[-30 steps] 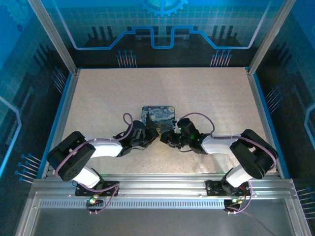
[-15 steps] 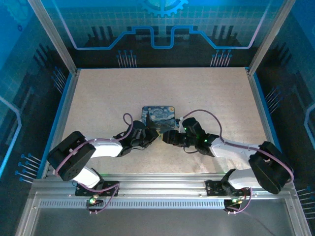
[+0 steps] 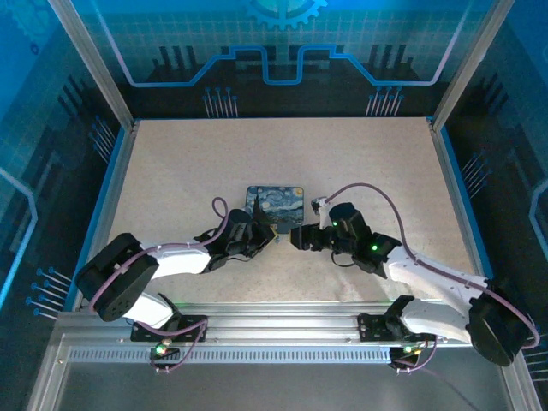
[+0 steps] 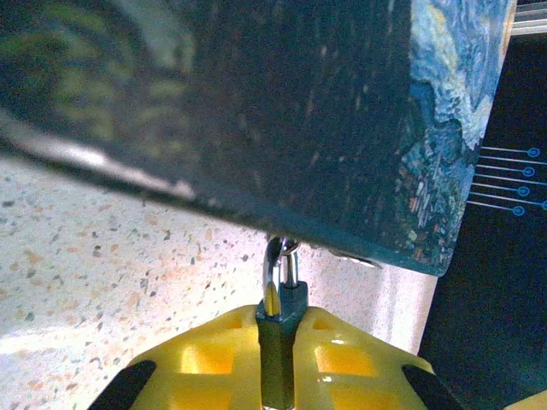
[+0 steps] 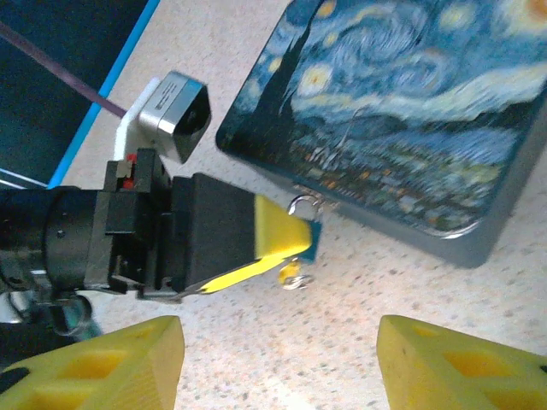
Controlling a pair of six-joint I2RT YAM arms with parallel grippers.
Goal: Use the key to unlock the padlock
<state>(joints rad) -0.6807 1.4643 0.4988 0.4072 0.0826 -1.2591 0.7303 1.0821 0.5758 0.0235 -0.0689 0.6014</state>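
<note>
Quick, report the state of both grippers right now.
Left gripper: closed, clamping the tiny dark-bodied padlock with silvery metal shackle.
Right gripper: open, holding nothing.

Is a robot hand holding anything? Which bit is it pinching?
The left hand pinches the tiny bluish-dark padlock by its body, below the silvery shackle. The right hand is open, holding nothing.

Speckled table (image 3: 171, 163); painted tin box (image 3: 276, 199) flat near centre.
</note>
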